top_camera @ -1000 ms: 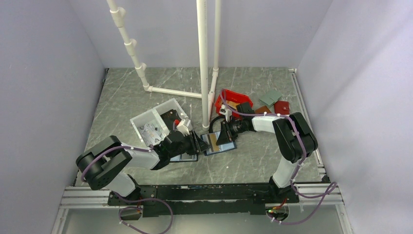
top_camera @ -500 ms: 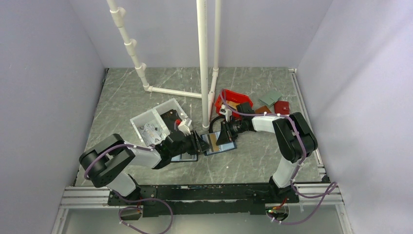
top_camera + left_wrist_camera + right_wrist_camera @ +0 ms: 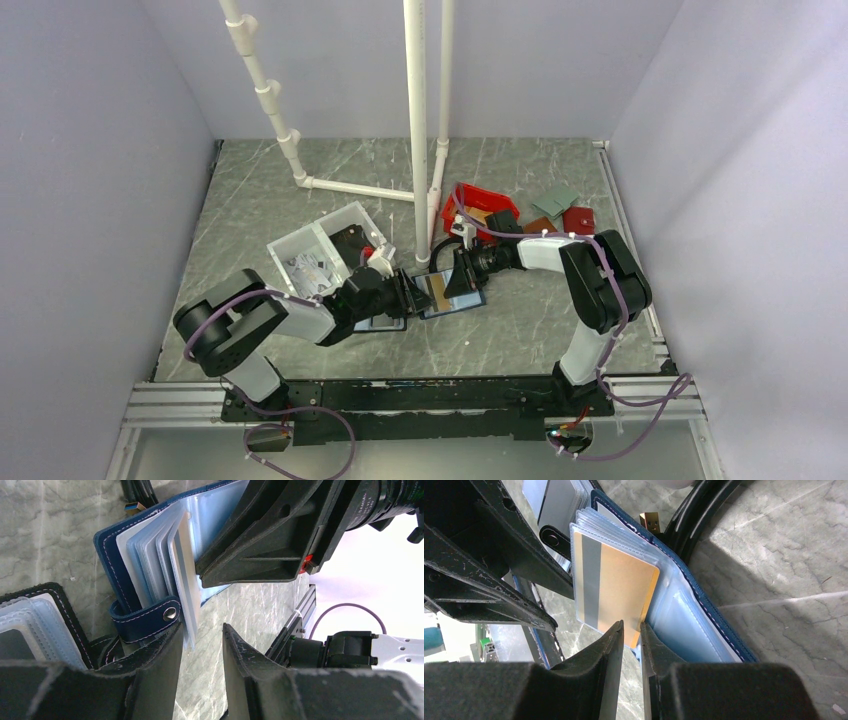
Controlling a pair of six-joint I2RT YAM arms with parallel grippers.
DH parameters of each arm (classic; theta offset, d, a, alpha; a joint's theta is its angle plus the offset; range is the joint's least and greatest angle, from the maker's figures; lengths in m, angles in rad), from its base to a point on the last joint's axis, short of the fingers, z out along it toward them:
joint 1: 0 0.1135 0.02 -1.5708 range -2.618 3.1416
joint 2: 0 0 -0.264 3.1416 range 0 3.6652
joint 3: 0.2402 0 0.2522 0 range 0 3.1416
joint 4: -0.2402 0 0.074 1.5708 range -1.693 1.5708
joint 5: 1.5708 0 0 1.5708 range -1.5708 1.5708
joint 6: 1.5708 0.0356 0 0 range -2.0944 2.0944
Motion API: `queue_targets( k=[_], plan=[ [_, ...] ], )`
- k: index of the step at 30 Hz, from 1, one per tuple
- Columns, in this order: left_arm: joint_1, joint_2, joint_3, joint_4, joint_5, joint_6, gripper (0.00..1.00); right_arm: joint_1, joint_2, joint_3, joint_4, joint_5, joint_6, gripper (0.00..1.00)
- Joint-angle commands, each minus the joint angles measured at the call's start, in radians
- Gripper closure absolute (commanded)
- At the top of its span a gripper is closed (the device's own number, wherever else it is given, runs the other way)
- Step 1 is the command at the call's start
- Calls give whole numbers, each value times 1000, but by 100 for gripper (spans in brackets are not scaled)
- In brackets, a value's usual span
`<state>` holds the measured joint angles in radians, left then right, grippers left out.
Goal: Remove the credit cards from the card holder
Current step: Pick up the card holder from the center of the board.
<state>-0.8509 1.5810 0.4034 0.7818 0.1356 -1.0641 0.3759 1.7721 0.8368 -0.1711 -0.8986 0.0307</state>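
The navy card holder (image 3: 462, 298) lies open mid-table, its light-blue sleeves (image 3: 160, 565) fanned upward. A gold-orange credit card (image 3: 619, 585) with a dark stripe sits in the front sleeve. My right gripper (image 3: 630, 630) is closed to a narrow gap on that card's lower corner. In the top view it (image 3: 447, 285) reaches in from the right. My left gripper (image 3: 202, 632) faces it from the left (image 3: 408, 293), open, with bare marble between the fingers. The holder's snap tab (image 3: 145, 620) rests against its left finger, and a sleeve corner just enters the gap.
A black-edged folio (image 3: 30, 625) lies under my left gripper. A white bin (image 3: 320, 255) stands behind it, a red bin (image 3: 483, 205) behind the right arm. White pipes (image 3: 417, 130) rise just past the holder. A black cable (image 3: 696, 520) runs beside the holder. More wallets (image 3: 565, 210) lie back right.
The left arm's elbow has swung a little right and forward. Both grippers and the card holder stay where they were.
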Motion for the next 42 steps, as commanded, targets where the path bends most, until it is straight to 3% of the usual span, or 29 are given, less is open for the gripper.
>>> queue_targets(
  k=[1, 7, 11, 16, 20, 24, 30, 42],
  plan=[
    [1, 12, 39, 37, 10, -10, 60, 0, 20, 23, 0, 34, -6, 78],
    [3, 51, 80, -23, 0, -47, 62, -1, 21, 25, -2, 27, -9, 78],
    [9, 70, 103, -58, -17, -61, 74, 0, 21, 27, -5, 23, -12, 77],
    [19, 81, 123, -97, -38, -54, 77, 0, 17, 30, -9, 18, -15, 75],
    [30, 97, 115, -55, -27, -39, 85, -2, 9, 37, -17, 8, -21, 74],
    [38, 120, 89, 38, 0, -17, 100, -9, -22, 48, -33, -7, -51, 72],
    [43, 133, 54, 170, 22, -1, 100, -23, -39, 50, -40, -18, -61, 71],
    [53, 146, 112, 89, 25, -20, 80, -33, -24, 46, -36, -20, -46, 71]
  ],
)
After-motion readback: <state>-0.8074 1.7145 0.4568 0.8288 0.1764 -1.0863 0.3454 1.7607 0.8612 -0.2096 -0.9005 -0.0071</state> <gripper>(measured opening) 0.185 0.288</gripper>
